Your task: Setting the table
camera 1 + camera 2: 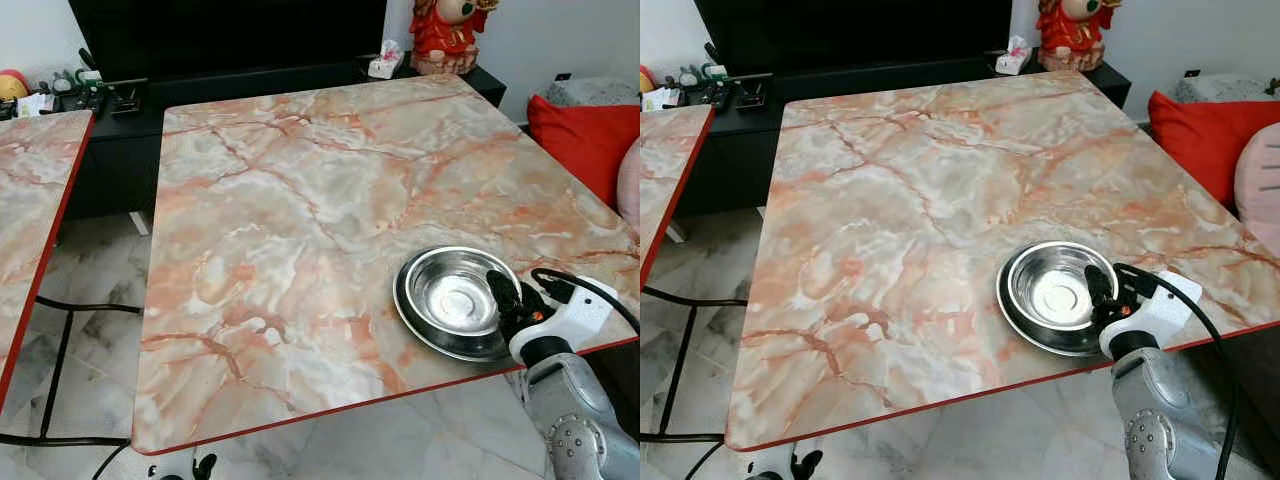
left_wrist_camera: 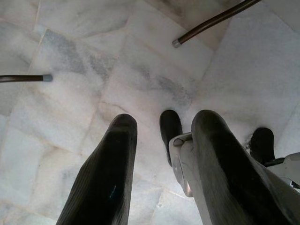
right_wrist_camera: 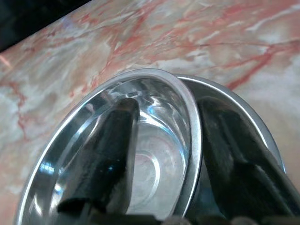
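While the marble-patterned table (image 1: 300, 200) is being viewed from above, a steel bowl (image 1: 452, 296) is being shown nested in a wider steel plate (image 1: 420, 325) near the table's front right corner, close to the red-trimmed front edge. The bowl is being straddled at its near right rim by the open right gripper (image 1: 508, 292): in the right wrist view, one black finger (image 3: 105, 154) is being held inside the bowl (image 3: 140, 154) and the other finger (image 3: 234, 150) is being held outside its rim, over the plate (image 3: 262, 126), so the rim is standing loosely between them. The left gripper (image 2: 164, 164) is being held low beside the robot, its two fingers spread apart over the pale tiled floor (image 2: 93, 70), with nothing being held between them. A second marble table (image 1: 30, 200) is being shown at the left, a dark cabinet (image 1: 200, 90) behind both tables, a red figurine (image 1: 445, 35) on the cabinet, and a red cushion (image 1: 585, 135) at the far right.
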Robot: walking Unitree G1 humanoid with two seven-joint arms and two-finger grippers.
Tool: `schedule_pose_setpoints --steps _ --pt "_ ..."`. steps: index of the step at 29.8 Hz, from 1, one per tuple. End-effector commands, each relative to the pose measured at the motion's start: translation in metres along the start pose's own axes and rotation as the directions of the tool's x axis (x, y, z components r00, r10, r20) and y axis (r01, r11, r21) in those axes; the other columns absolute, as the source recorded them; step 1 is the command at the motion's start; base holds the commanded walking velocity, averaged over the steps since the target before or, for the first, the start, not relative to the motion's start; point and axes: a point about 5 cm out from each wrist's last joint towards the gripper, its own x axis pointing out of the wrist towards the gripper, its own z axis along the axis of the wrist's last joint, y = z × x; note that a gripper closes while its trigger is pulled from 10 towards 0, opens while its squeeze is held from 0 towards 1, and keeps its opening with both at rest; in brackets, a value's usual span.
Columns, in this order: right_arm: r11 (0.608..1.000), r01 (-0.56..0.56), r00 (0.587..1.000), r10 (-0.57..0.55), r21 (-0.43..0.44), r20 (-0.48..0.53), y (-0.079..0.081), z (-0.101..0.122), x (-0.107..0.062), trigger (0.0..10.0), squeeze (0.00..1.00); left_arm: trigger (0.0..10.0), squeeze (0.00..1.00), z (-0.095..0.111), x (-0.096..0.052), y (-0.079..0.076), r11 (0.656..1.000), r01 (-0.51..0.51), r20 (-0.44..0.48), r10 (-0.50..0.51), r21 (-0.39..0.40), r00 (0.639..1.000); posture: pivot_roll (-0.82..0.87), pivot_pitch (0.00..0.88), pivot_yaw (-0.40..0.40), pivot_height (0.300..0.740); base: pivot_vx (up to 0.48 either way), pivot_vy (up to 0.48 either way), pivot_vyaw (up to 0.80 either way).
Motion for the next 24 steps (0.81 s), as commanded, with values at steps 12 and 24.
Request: schedule_pose_setpoints --steps 12,24 --pt "0.995 0.02 0.996 -0.028 -0.096 -0.083 -0.005 -0.01 0.0 10.0 0.0 10.0 0.0 -0.008 -0.002 0.002 1.0 -0.003 -0.029 0.003 -0.009 1.0 -0.04 0.092 0.007 0.74 0.0 0.0 0.0" --pt "0.986 0.088 0.99 -0.101 -0.139 -0.094 -0.016 -0.013 -0.003 10.0 0.0 10.0 0.0 -0.009 -0.002 0.002 1.0 -0.005 -0.03 0.004 -0.008 1.0 -0.04 0.088 0.007 0.74 0.0 0.0 0.0"
